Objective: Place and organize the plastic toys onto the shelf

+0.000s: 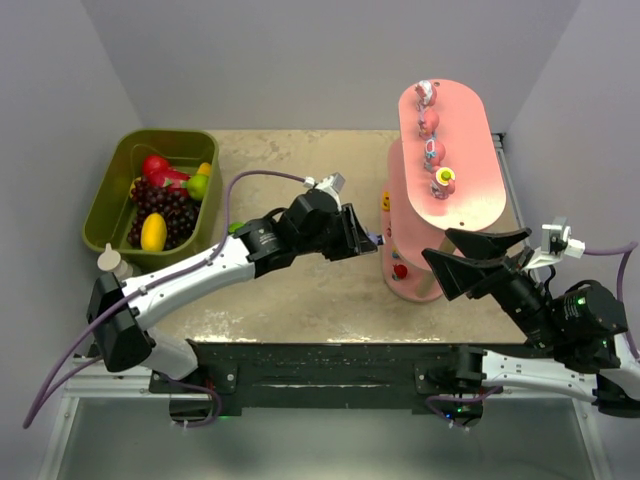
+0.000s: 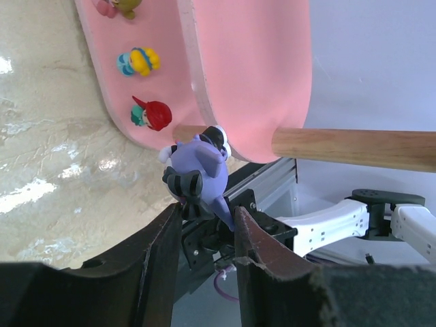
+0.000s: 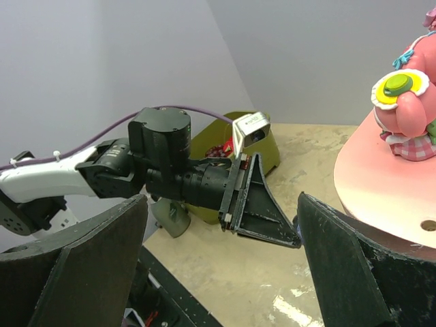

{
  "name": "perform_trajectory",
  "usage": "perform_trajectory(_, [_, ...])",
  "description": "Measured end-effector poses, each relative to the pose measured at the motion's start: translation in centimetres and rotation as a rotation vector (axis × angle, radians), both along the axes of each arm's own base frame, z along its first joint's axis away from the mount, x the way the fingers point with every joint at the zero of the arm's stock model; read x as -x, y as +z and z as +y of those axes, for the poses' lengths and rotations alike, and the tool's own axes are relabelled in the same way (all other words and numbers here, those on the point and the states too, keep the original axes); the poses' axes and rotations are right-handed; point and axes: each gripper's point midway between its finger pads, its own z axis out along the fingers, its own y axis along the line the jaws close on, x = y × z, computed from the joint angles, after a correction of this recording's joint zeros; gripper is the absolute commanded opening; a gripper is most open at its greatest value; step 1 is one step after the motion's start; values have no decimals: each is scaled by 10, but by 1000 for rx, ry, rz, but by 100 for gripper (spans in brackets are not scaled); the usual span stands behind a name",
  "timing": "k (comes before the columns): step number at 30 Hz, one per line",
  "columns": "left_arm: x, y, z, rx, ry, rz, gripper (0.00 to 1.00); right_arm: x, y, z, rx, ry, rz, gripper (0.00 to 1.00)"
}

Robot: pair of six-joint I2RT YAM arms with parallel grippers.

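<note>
- A purple figurine (image 2: 201, 167) is clamped between the fingers of the left gripper (image 2: 208, 214). It is held by its lower part, and its head points away from the wrist.
- In the left wrist view the figurine is seen just off the rounded end of a board of the pink shelf (image 2: 252, 68), close to a tan post (image 2: 347, 146). Whether it touches the board cannot be told.
- On the board beyond it, a red-haired figurine (image 2: 151, 114) and a yellow-haired figurine (image 2: 138, 61) are set in a row.
- On the top board, four pink figurines are lined up; the nearest one (image 1: 444, 181) is topped with yellow and green.
- The right gripper (image 1: 437, 245) is held just beside the near end of the shelf. Its fingers are spread wide and nothing is between them.
- An olive-green bin (image 1: 110, 200) of fake fruit is placed well apart, at the table's (image 1: 300, 290) far left.
</note>
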Motion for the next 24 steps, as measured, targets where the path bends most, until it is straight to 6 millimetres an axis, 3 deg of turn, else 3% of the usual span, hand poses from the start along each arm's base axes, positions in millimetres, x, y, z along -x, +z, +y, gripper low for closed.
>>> perform_trajectory(7, [-9,-1,-24,-7,-40,13,23,0,0,0,2,-1,-1,94])
perform_trajectory(17, [-11,-18,-45,-20,-89,59,22,0,0,-1,2,-2,-4,94])
perform_trajectory(24, [-17,-7,-61,7,-107,51,22,0,0,0,4,-3,-9,94])
